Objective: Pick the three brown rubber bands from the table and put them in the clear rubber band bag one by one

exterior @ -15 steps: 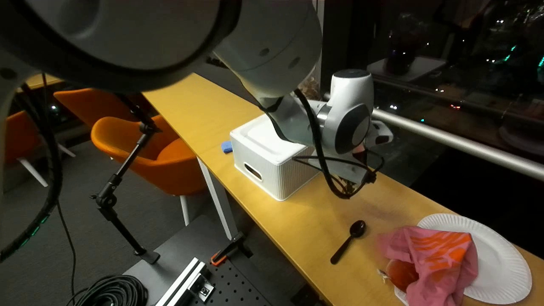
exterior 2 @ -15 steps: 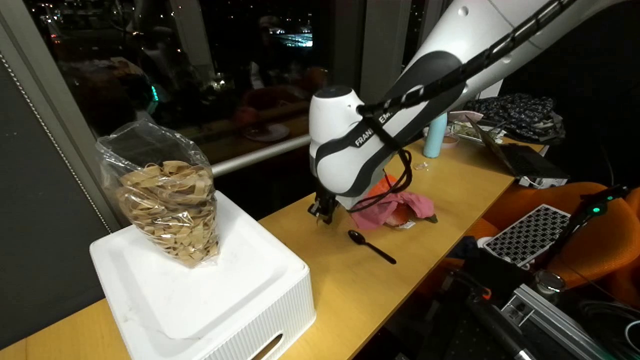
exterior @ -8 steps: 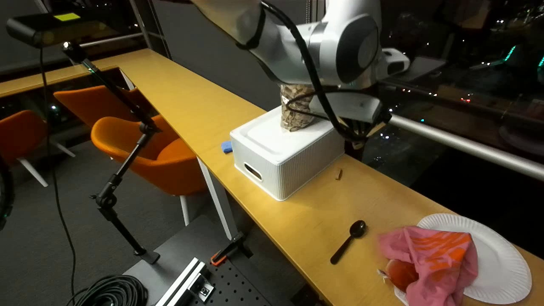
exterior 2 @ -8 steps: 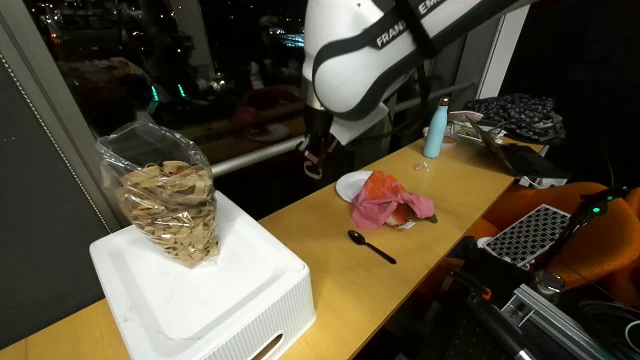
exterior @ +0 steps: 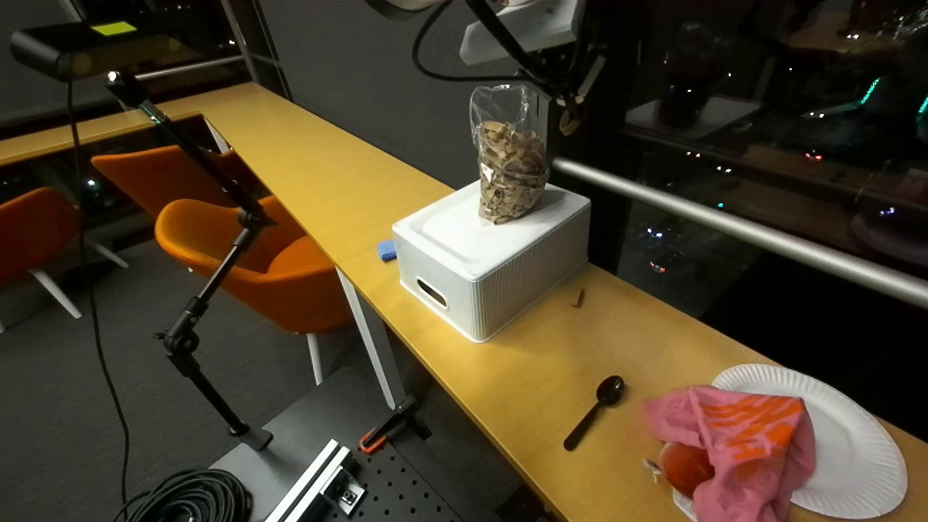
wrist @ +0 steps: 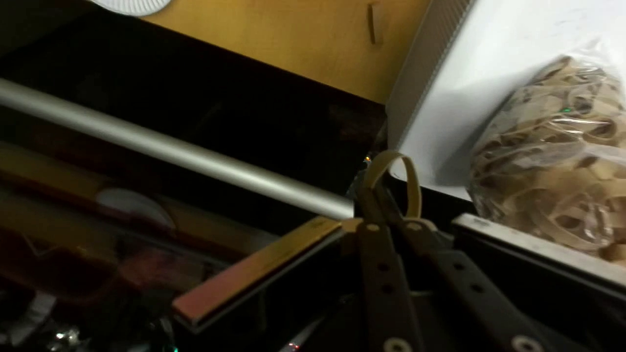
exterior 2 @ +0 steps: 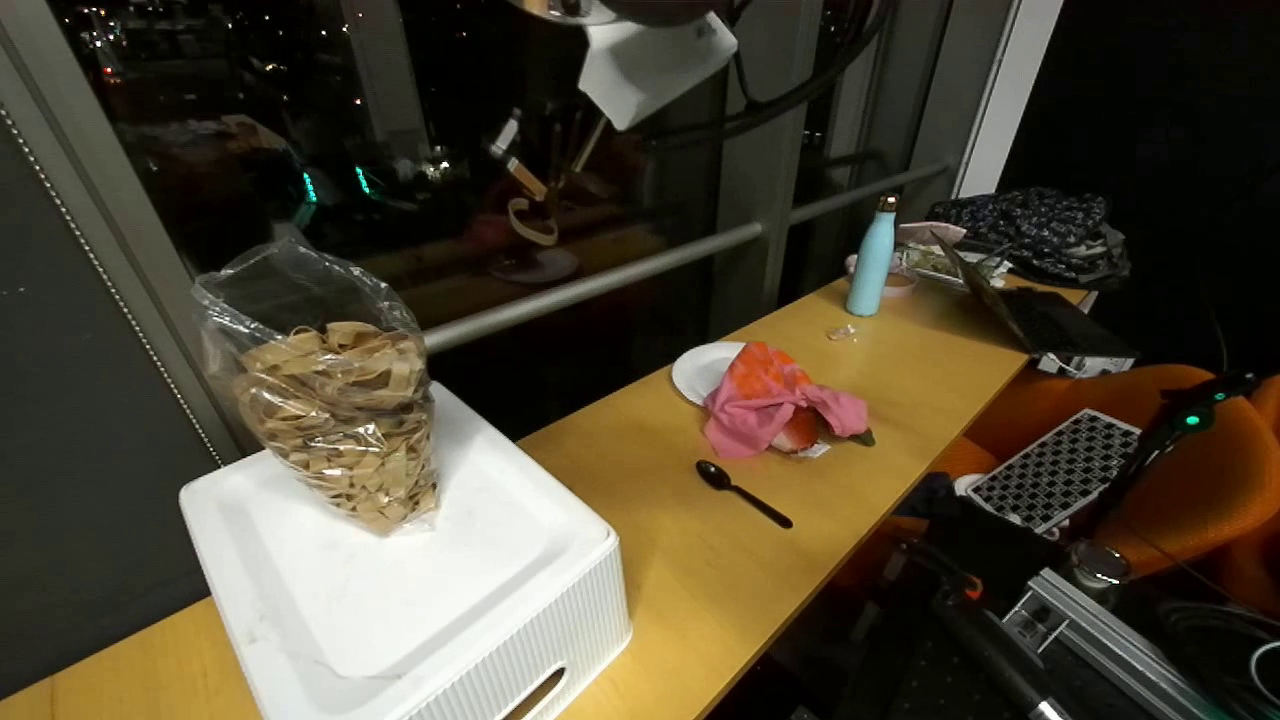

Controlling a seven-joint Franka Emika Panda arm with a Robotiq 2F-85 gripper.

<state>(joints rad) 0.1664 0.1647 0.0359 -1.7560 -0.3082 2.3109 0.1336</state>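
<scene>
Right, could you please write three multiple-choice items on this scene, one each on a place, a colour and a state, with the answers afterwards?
1. Where is the clear rubber band bag relative to the white box?
A. Inside it
B. On top of it
C. Underneath it

2. What colour is the body of the bottle?
A. Red
B. Black
C. Light blue

3. What is the state of the tool?
A. Shut on a brown rubber band
B. Wide open, holding nothing
C. Shut, holding nothing

1: B, since both exterior views show the bag standing on the box's upper face.
2: C, since its pale blue side shows in an exterior view.
3: A, since the band hangs as a loop from the tool's tip in both exterior views.
</scene>
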